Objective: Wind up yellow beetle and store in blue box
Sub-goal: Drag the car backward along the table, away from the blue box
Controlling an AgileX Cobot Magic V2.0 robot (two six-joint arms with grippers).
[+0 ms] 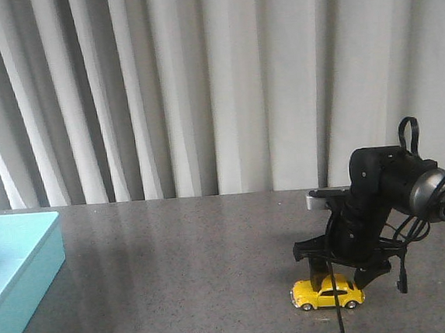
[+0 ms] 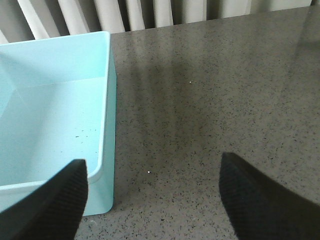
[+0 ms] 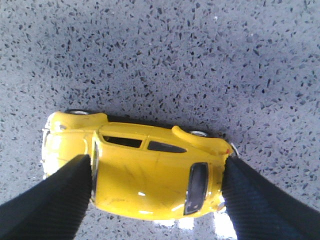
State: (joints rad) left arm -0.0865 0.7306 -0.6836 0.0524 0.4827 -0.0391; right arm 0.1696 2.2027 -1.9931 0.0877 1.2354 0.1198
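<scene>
We see soft, even light in all three views, fairly bright and a little cool. In the front view the curtain (image 1: 215, 85) is evenly lit, with gentle grey shading in its folds, and the picture is slightly soft and grainy. The right arm (image 1: 381, 199) is nearly black, its details lost. The toy car (image 1: 328, 293) casts only a faint shadow on the table (image 1: 177, 272). In the left wrist view the table carries pale streaks of reflected curtain, and the box (image 2: 55, 120) is bright yet not blown out. In the right wrist view small white glints sit on the car's roof; the fingers (image 3: 45, 205) are blurred at their edges.
</scene>
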